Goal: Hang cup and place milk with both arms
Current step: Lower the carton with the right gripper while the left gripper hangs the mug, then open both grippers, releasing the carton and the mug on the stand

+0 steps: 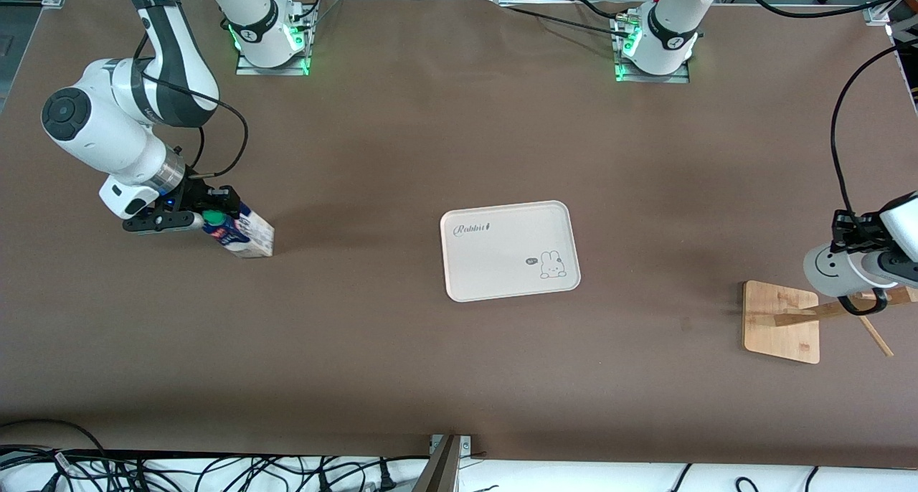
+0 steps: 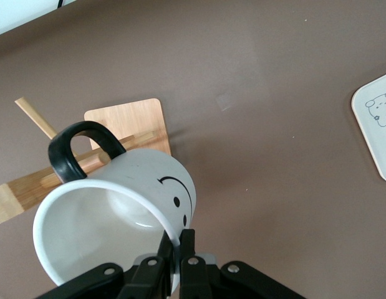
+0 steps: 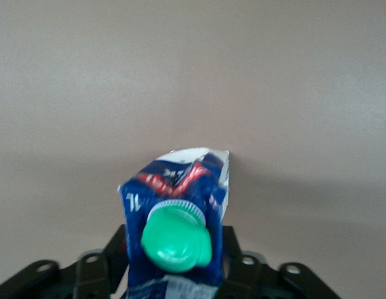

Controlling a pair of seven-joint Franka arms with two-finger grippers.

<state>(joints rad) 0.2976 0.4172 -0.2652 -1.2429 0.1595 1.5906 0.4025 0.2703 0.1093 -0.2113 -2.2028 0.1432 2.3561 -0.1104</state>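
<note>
My left gripper (image 1: 857, 230) is shut on the rim of the white smiley cup (image 1: 835, 270), holding it tilted in the air over the wooden rack (image 1: 782, 321). In the left wrist view the cup (image 2: 118, 212) fills the lower part, its black handle (image 2: 74, 149) just at a rack peg (image 2: 86, 165); the fingers (image 2: 186, 258) pinch the rim. My right gripper (image 1: 204, 216) is opening around the top of the blue milk carton (image 1: 240, 235), which stands tilted on the table at the right arm's end. The right wrist view shows the carton's green cap (image 3: 177, 240) between the jaws.
A white tray (image 1: 509, 249) with a rabbit drawing lies on the brown table mid-way between the arms. It also shows at the edge of the left wrist view (image 2: 376, 121). Cables run along the table edge nearest the front camera.
</note>
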